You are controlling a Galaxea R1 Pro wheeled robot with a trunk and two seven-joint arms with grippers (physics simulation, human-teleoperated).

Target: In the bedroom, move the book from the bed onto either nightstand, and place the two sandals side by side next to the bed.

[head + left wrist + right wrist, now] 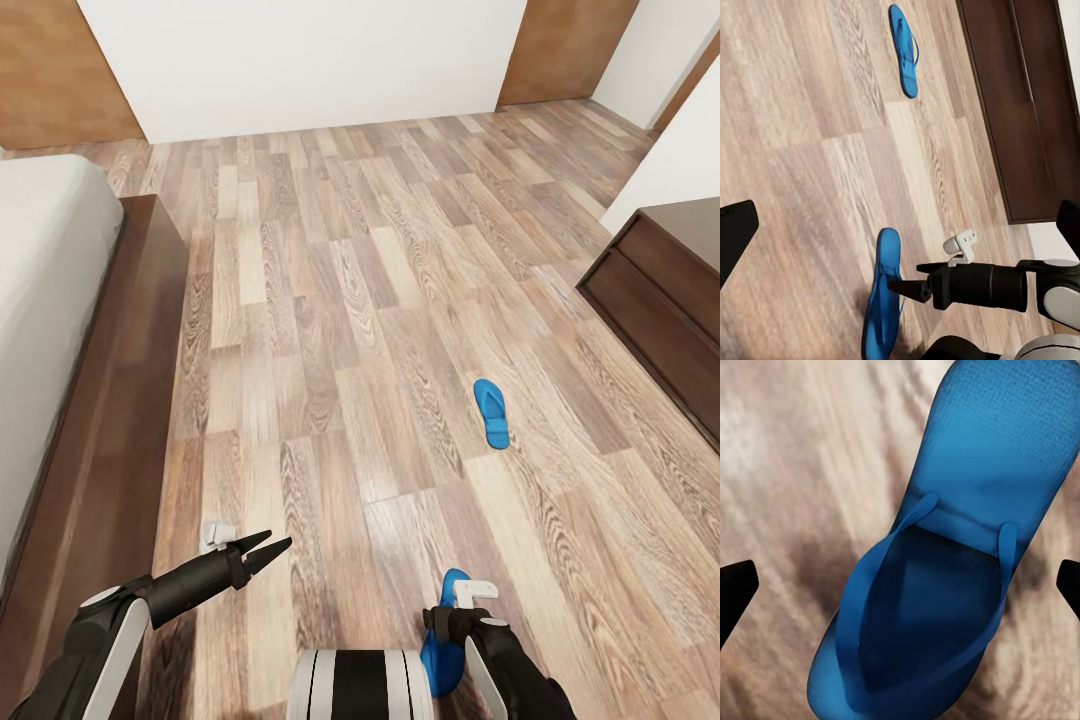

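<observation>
No lettering, label, brand mark or number can be read anywhere in these views. The blue sandals [491, 412] carry only a plain textured sole, without any logo.

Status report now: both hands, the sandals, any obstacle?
Left hand open, empty. Right hand open above near sandal, not gripping. Second sandal lies apart on floor. Nothing between them.

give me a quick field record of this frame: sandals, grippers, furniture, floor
near sandal: flat on the floor, under the right gripper
far sandal: flat on the floor, apart from the near one, toward the dark-wood cabinet
right gripper: open, above the near sandal, not gripping
left gripper: open, empty
bed: along the robot's left
floor: brown wood planks
</observation>
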